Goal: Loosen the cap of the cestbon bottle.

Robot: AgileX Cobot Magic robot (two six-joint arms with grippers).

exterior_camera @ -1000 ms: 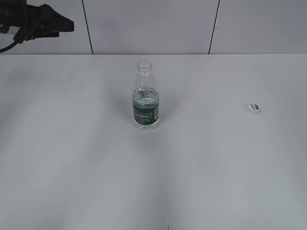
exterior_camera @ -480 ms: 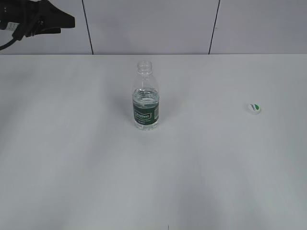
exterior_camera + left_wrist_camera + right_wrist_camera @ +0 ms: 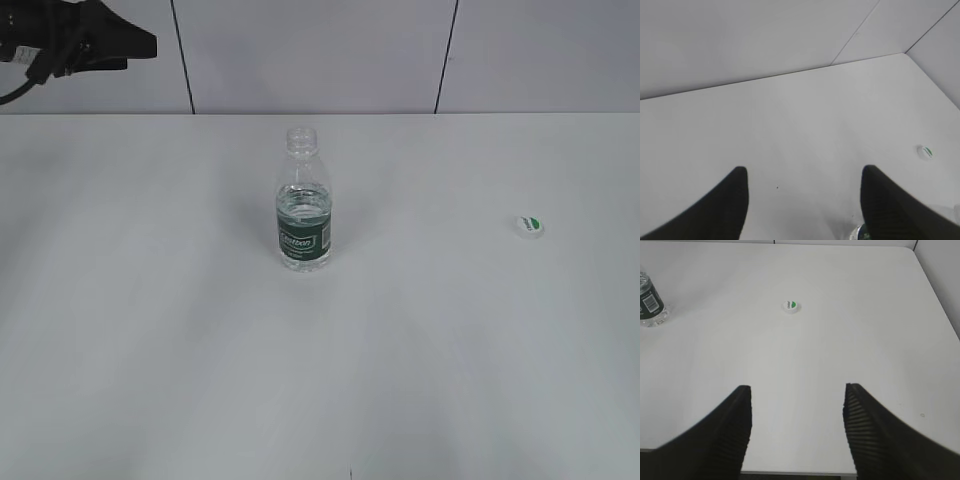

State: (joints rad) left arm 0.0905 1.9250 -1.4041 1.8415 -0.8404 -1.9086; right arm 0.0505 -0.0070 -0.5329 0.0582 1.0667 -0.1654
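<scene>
The cestbon bottle (image 3: 304, 200) stands upright in the middle of the white table, clear with a dark green label and an open threaded neck with no cap on it. It also shows at the left edge of the right wrist view (image 3: 650, 302) and as a sliver in the left wrist view (image 3: 860, 233). The cap (image 3: 530, 226), white with a green mark, lies on the table far to the right, also in the right wrist view (image 3: 790, 306) and the left wrist view (image 3: 925, 151). My left gripper (image 3: 802, 172) is open and empty, raised at the far left (image 3: 110, 45). My right gripper (image 3: 797, 390) is open and empty near the table's front edge.
The white table (image 3: 320, 380) ends at a pale panelled wall (image 3: 320, 50) with dark seams behind the bottle. The table's front edge shows at the bottom of the right wrist view (image 3: 797, 473).
The left arm at the top left has risen slightly since a second ago. The bottle and the cap have not moved.
</scene>
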